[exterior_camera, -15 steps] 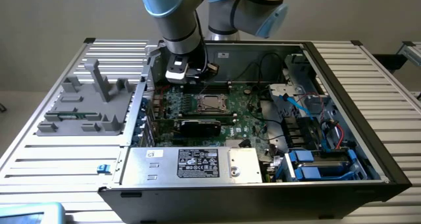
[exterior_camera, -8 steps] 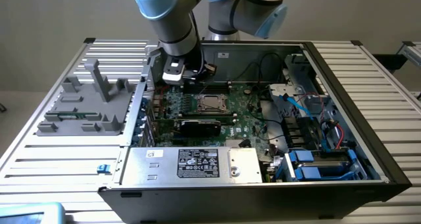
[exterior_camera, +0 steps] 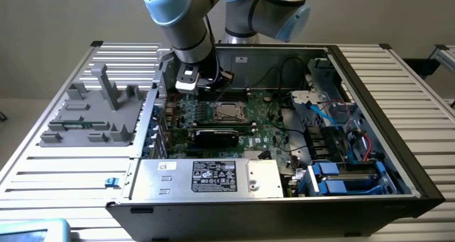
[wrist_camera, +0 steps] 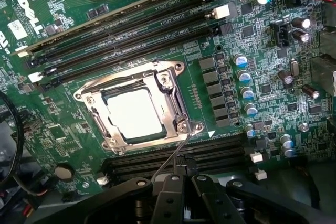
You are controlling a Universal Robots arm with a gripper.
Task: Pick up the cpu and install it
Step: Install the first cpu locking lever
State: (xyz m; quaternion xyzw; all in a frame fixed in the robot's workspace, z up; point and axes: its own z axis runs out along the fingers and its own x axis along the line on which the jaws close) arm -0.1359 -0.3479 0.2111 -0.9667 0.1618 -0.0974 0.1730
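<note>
The cpu (wrist_camera: 134, 114) lies flat inside the black socket with its metal frame (wrist_camera: 176, 95) on the green motherboard (wrist_camera: 226, 129); its shiny top reflects bright light. The same cpu (exterior_camera: 227, 110) shows in the socket in the exterior view, in the middle of the open computer case. My gripper (wrist_camera: 185, 174) hovers above the board just beside the socket, its fingers (wrist_camera: 202, 195) pressed together with nothing between them. A thin wire lever (wrist_camera: 169, 156) runs from the socket frame toward the fingertips. In the exterior view my gripper (exterior_camera: 204, 86) hangs over the board just behind the socket, toward that view's left.
Black memory slots (wrist_camera: 126, 30) run on both sides of the socket. A dark card (exterior_camera: 217, 136) and a silver power supply (exterior_camera: 206, 175) sit in front of it. Cables and blue drive bays (exterior_camera: 341, 178) fill the case's right. A grey fixture (exterior_camera: 92, 114) stands outside at the left.
</note>
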